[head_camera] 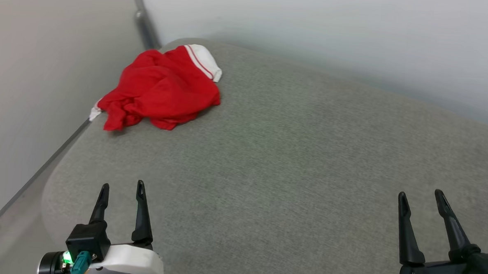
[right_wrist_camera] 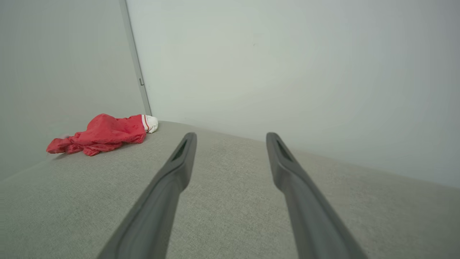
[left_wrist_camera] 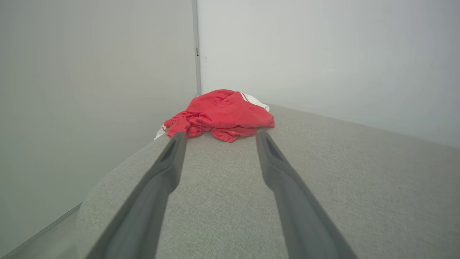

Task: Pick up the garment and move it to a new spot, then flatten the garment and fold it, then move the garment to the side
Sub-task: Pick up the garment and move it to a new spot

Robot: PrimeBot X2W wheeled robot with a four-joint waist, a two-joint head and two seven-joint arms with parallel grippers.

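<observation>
Both of the robot's hands are poised over the near edge of a grey, fabric-covered worktop (head_camera: 288,155). The left hand (head_camera: 123,184) is by the near left corner and the right hand (head_camera: 420,193) well off to the right. Each has its two dark fingers spread wide with nothing between them.

Beyond them runs a broad stretch of bare grey cloth. The garment (head_camera: 163,88), a red jersey shirt, lies crumpled in a heap at the far left corner of the worktop, close under two pale walls (head_camera: 355,35). A white sleeve (head_camera: 204,57) with red-striped trim is turned up on its far side, and a scrap of white pokes out at its left end by the worktop's edge. No lettering shows.

The opening step, the pick-up, appears not yet begun. The left hand looks the better placed: in its wrist view the heap sits far ahead, framed between the two fingertips.

The next move likely calls for a long reach forward and left, closing on a raised fold and lifting the cloth clear. It could then be carried to the open middle, where there is room to flatten it.
</observation>
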